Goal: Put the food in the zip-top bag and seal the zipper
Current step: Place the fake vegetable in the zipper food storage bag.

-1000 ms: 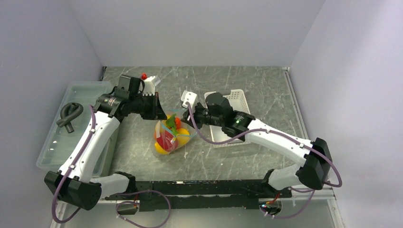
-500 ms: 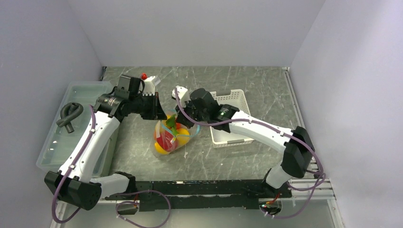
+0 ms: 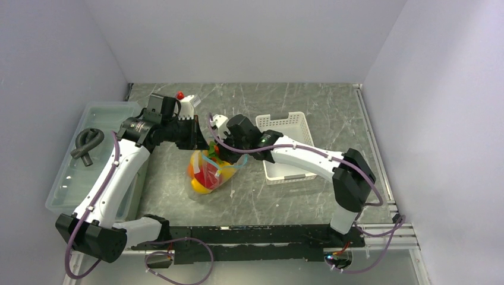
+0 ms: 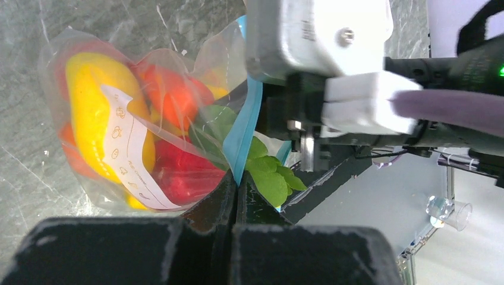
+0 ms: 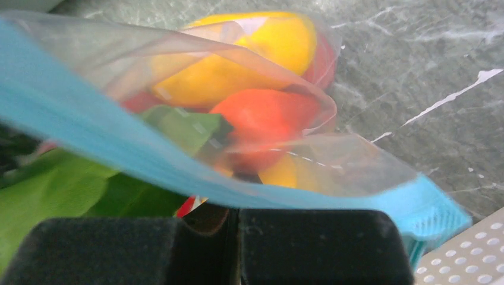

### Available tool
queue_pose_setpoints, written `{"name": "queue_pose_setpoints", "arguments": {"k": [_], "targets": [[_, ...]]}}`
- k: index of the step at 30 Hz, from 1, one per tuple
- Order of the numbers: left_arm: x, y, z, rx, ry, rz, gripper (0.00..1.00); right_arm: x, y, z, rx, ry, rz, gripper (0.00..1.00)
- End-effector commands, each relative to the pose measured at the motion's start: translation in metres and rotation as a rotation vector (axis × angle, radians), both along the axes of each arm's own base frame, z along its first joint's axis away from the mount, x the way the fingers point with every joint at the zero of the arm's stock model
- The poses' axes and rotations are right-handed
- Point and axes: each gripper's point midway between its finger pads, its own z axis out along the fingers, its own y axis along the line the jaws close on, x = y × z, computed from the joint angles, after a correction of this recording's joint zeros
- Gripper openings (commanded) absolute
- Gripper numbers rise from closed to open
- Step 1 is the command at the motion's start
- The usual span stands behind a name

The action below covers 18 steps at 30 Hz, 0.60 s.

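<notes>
Right hand (image 3: 213, 141) moved down and shut inside the bag's open mouth, just beside the left hand (image 4: 236, 199), itself pinched on the teal strip. Zip-top bag (image 3: 205, 175) holding the food (image 4: 98, 113) sagged below both hands onto the counter (image 3: 297, 196). Risk: green leafy piece (image 4: 270, 181) crossing the mouth could block the seal. Both wrist views showed that leaf poking out; overhead, the arms hid it.
</notes>
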Motion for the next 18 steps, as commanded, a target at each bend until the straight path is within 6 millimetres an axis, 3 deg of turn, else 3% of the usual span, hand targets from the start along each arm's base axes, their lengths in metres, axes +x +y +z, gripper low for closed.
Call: {"name": "queue_pose_setpoints", "arguments": {"k": [1, 8, 14, 18], "targets": [[0.005, -0.010, 0.023, -0.058, -0.066, -0.037, 0.00, 0.010, 0.007, 0.011, 0.027, -0.018, -0.034, 0.00], [0.007, -0.007, 0.021, -0.039, -0.069, -0.023, 0.00, 0.017, -0.009, 0.028, -0.001, -0.079, -0.089, 0.00], [0.008, -0.008, 0.020, -0.039, -0.067, -0.023, 0.00, 0.023, -0.026, 0.060, 0.021, -0.158, -0.152, 0.05], [0.009, -0.008, 0.020, -0.040, -0.066, -0.025, 0.00, 0.021, -0.026, 0.080, 0.067, -0.178, -0.156, 0.08]]}}
